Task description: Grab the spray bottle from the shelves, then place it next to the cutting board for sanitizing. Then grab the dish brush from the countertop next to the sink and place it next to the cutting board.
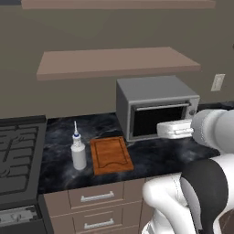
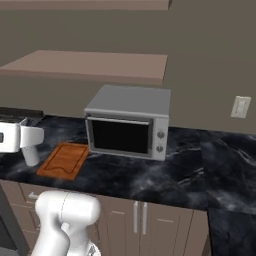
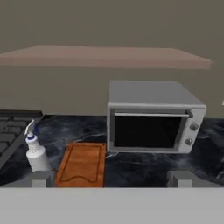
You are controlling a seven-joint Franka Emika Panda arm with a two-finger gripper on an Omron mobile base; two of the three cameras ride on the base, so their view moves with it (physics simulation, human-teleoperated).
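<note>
Though the small white-grey plastic spray bottle [image 1: 78, 153] with its blue collar already stands upright on the black marble-look desk [image 1: 169, 155], just beside the left edge of the rectangular orange-brown wooden cutting board [image 1: 111, 155], the dish brush is nowhere in front of me. The robot's hand [image 3: 112, 178] hangs released, jaws spread wide and gripping nothing, held back from the grey microwave [image 1: 155, 107] under the long brown wooden shelves [image 1: 114, 61]. I judge the brush will be light, stiff and thin, inclined to roll or slip; its handle near the middle looks the safest place to pinch, away from the soft bristles.
</note>
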